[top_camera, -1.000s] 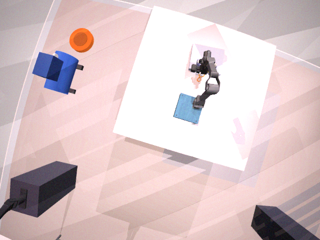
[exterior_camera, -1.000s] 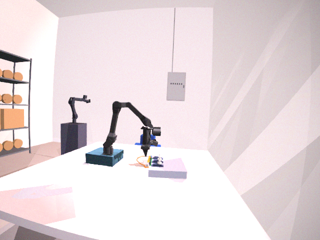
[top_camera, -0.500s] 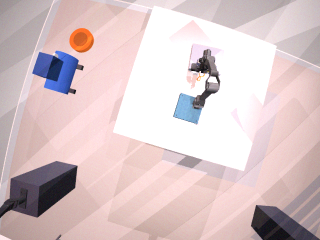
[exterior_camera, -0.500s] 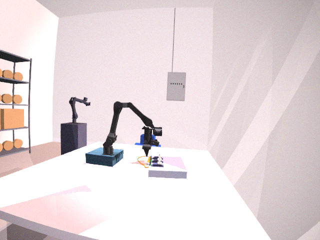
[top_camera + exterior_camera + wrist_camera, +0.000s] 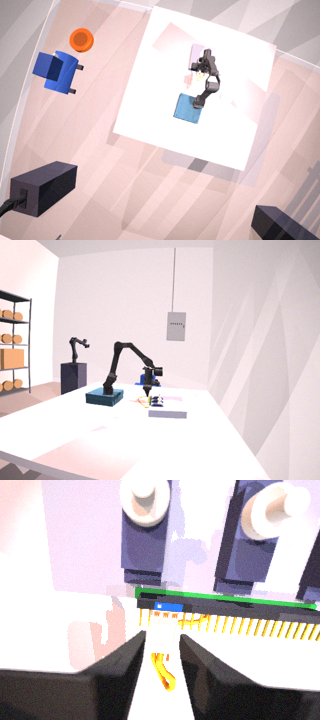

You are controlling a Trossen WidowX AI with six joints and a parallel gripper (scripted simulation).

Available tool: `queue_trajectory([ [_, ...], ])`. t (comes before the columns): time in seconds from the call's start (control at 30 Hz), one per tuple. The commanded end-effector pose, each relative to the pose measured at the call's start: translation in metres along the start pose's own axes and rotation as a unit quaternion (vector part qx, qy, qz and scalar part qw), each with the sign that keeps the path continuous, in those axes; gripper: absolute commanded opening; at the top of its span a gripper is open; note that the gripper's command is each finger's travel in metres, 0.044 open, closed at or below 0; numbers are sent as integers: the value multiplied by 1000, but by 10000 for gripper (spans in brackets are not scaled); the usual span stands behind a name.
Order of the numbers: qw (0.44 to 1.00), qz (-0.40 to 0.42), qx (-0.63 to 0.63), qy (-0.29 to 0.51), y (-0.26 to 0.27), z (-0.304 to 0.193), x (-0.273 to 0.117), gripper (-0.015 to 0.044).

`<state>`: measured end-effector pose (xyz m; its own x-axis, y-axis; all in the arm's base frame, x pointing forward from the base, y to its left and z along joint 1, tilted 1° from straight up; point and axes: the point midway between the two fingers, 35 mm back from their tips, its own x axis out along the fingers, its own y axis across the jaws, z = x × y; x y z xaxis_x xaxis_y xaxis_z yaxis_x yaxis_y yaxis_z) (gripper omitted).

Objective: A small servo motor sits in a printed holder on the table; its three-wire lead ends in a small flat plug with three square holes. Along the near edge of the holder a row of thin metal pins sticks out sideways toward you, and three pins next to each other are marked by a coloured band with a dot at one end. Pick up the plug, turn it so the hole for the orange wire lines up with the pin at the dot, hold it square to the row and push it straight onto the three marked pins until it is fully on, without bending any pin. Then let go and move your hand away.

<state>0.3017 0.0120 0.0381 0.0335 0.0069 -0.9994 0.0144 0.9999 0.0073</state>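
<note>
The white plug sits on three pins at the blue band, square to the pin row, its front end close against the black strip. The white dot is at the band's left end. The orange lead leaves the plug's rear; the order of its wires is unclear. My gripper is slightly open, one finger on each side of the plug, with a narrow gap at both sides. The pins beside the plug look straight.
The pale holder carries several dark blue servos with white horns. A green edge runs behind the pins. A loop of lead crosses under the pins right of the plug. The blue arm base stands on the table.
</note>
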Motion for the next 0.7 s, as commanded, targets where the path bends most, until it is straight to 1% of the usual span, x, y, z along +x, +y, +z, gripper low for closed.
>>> queue_trajectory([
  [0.0,1000,1,-1,1,-1,-2,1,210],
  [0.1,1000,1,-1,1,-1,0,-13,289],
  [0.23,1000,1,-1,1,-1,-1,-54,394],
  [0.3,1000,1,-1,1,-1,-1,-59,440],
  [0.67,1000,1,-1,1,-1,-1,-59,440],
])
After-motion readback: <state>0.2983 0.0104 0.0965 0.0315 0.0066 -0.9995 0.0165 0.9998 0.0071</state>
